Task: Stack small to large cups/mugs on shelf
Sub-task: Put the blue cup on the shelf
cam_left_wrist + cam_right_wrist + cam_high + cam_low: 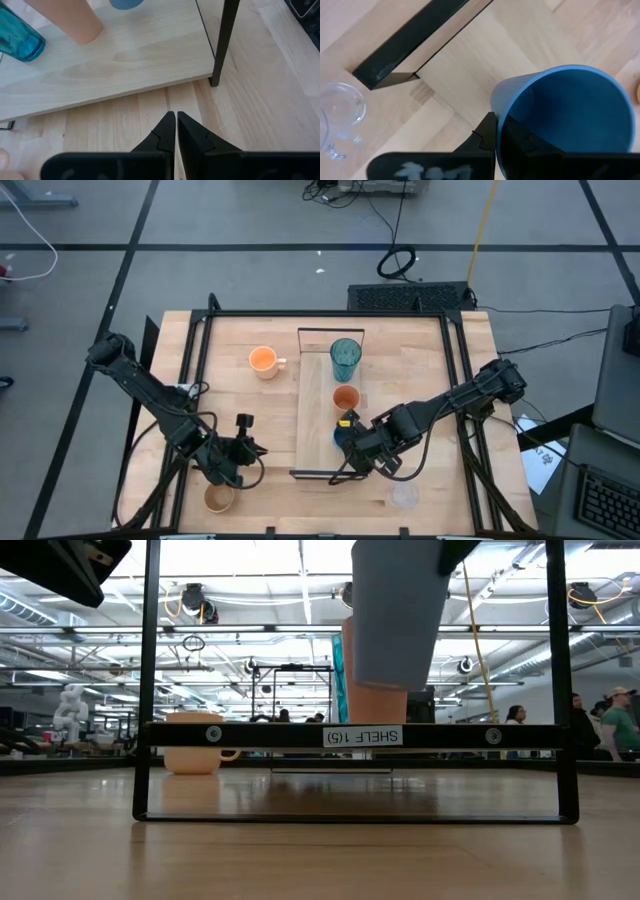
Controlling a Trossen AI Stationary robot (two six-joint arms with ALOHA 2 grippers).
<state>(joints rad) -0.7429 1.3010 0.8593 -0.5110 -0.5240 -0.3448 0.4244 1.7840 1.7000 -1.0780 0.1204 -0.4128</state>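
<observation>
Shelf (315,410) is lying lengthwise down the middle of the counter (430,360), and two cups are already standing on it: the teal tumbler (345,358) at the far end and the small orange cup (345,397) just nearer. A third, the blue cup (345,435), is hanging over the near part of the board in the right pincer (352,442). The right wrist view is showing that pincer's fingers pinched onto the cup's rim, one inside and one outside, and the low view is showing the cup lifted clear of the board, so it is not yet set down.

Three vessels are waiting off the shelf. The orange mug (263,361) is sitting on the counter beside the shelf on the left arm's side, toward the far end. The wooden mug (218,498) is standing at the near edge on that same side, and the clear cup (404,496) is resting near the front edge on the right arm's side.

Left pincer (243,448) is hovering well above bare counter just off the shelf's near corner, its fingers almost together and holding nothing.

By my reading the job is about a third done, close to half once the blue cup lands. Whether the row is running strictly small to large is hard to judge from here.
</observation>
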